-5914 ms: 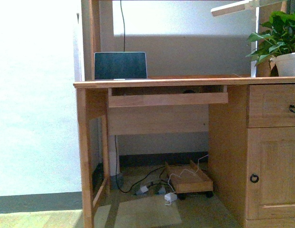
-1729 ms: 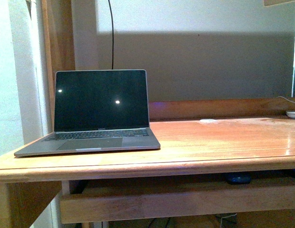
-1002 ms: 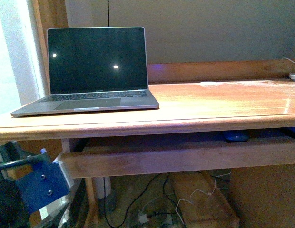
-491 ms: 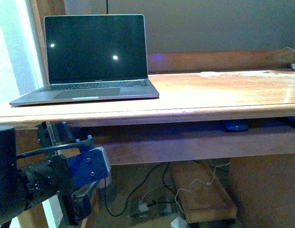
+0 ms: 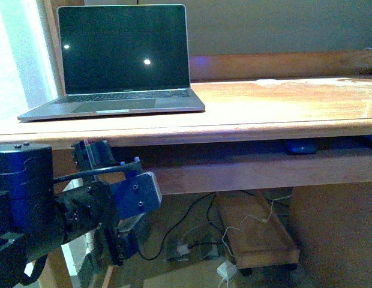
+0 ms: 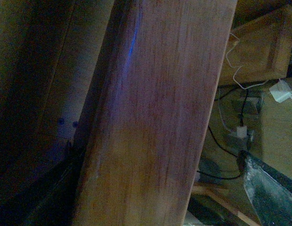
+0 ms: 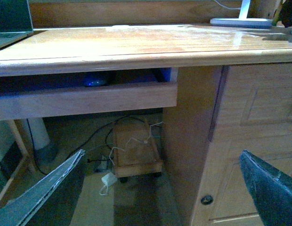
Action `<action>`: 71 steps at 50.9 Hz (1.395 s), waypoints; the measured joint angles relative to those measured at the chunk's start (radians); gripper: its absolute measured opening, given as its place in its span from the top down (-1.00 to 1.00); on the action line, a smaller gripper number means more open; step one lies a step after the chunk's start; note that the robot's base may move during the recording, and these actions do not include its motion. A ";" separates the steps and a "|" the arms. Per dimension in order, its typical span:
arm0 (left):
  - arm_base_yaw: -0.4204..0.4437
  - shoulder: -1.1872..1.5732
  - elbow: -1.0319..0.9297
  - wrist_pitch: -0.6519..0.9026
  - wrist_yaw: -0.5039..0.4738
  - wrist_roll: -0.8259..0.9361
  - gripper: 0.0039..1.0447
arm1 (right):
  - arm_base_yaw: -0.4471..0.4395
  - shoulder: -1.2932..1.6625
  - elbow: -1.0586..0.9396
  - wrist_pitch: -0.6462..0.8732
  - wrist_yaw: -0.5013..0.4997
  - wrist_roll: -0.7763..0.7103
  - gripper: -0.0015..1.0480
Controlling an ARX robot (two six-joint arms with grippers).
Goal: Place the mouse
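I saw the mouse (image 5: 301, 146) half hidden under the tabletop (image 5: 282, 114), right of frame; right claw (image 7: 162, 160) gaped empty, left claw (image 6: 155, 155) likewise, dimly.

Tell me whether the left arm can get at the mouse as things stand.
Probably not. The mouse lies in the narrow slot between the desktop and the tray's front board, well to the right, while the left gripper straddles the left part of that board.
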 joint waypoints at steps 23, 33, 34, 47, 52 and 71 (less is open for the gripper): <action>-0.072 -0.406 -0.162 -0.659 0.077 -0.374 -0.86 | 0.000 0.000 0.000 0.000 0.000 0.000 -0.86; -0.124 -0.534 -0.226 -0.737 0.145 -0.589 -0.86 | 0.000 0.000 0.000 0.000 0.000 0.000 -0.86; -0.133 -0.552 -0.236 -0.745 0.154 -0.631 -0.86 | 0.000 0.000 0.000 0.000 0.000 0.000 -0.86; -0.181 -0.745 -0.312 -0.708 0.119 -1.094 -0.86 | 0.000 0.000 0.000 0.000 0.000 0.000 -0.86; -0.148 -0.822 -0.320 -0.647 -0.007 -1.224 -0.86 | 0.000 0.000 0.000 0.000 0.000 0.000 -0.86; -0.109 -1.279 -0.584 -0.660 -0.412 -1.361 -0.79 | 0.000 0.000 0.000 0.000 0.000 0.000 -0.86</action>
